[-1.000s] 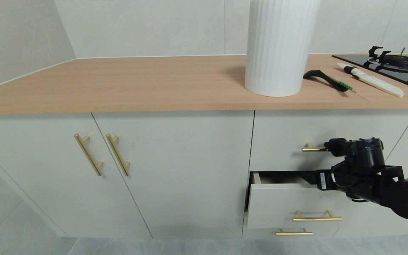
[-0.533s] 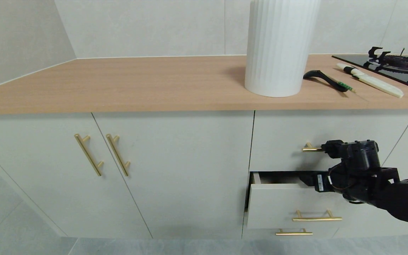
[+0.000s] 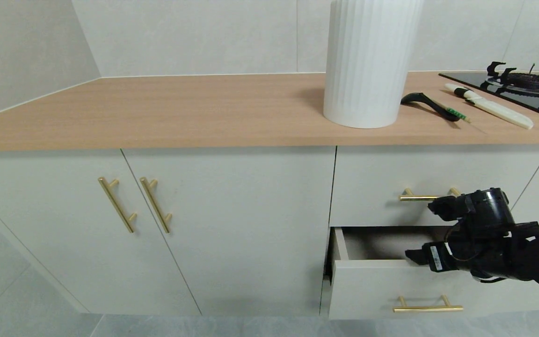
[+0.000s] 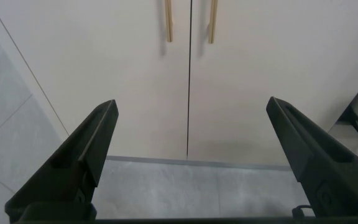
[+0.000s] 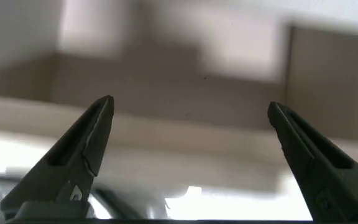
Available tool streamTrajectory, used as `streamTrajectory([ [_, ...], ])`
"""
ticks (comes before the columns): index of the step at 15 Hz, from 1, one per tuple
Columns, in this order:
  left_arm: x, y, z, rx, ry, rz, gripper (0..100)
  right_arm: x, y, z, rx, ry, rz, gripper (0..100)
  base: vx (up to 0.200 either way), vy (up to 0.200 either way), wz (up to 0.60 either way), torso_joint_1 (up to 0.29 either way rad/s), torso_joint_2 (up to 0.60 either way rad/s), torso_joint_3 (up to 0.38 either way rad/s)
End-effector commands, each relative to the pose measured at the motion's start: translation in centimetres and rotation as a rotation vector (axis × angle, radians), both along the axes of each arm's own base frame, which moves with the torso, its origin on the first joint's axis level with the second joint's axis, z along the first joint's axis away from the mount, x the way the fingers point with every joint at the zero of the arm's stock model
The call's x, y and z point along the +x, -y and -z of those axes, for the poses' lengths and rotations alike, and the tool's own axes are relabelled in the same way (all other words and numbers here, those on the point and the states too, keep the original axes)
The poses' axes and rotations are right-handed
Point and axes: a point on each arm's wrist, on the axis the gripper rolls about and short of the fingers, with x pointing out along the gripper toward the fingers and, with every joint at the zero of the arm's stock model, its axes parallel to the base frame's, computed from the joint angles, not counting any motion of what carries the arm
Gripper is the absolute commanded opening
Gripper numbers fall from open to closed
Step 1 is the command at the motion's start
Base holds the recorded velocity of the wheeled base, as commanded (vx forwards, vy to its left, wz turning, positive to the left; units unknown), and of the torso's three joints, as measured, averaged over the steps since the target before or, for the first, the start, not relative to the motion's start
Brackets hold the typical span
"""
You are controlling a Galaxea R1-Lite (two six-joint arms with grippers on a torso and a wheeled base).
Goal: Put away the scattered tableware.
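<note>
1. The wooden surface [image 3: 157, 112] runs along a tiled wall, with pale cabinet fronts beneath it.
2. Under its left part, two cabinet doors [image 3: 232, 224] are closed, their slim gold handles [image 3: 155, 204] side by side.
3. A tall white ribbed vase [image 3: 367, 61] stands upright on the surface, right of the middle.
4. Under the right part, the second drawer [image 3: 377, 285] stands partly open. The top drawer [image 3: 372, 182] above it is closed.
5. A black gas hob [image 3: 522, 86] is set into the surface at the far right.
6. The right tool [image 3: 427, 231] sits in front of the two drawers, spread apart and gripping nothing. Its lower finger [image 3: 418, 256] is at the top edge of the open drawer's front. The upper one is just beside the top drawer's gold handle [image 3: 419, 197].
7. The left tool [image 4: 188, 149] is also spread wide and holds nothing. It is low before the closed cabinet doors, above the grey floor [image 4: 185, 186].
8. A pale knife [image 3: 489, 106] lies flat on the surface, just beside the hob's near edge.
9. A black-handled utensil [image 3: 431, 106] lies flat between the vase's base and the knife, apart from both.
</note>
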Motion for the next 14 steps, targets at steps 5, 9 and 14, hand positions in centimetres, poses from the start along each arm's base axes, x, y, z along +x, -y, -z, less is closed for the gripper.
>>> streamTrajectory([
  [5,0.0,0.0,0.0,0.0,-0.001,-0.001,100,-2.5,0.5,-1.8,-0.079,-0.113,-0.066,100,0.0,0.0,0.0,0.0,0.0,0.0],
  [9,0.0,0.0,0.0,0.0,-0.001,-0.001,100,-6.0,0.0,-3.7,-0.128,-0.375,-0.183,100,0.0,0.0,0.0,0.0,0.0,0.0],
  [14,0.0,0.0,0.0,0.0,-0.001,-0.001,100,-7.2,-0.5,-3.3,-0.179,-0.474,-0.244,100,0.0,0.0,0.0,0.0,0.0,0.0],
])
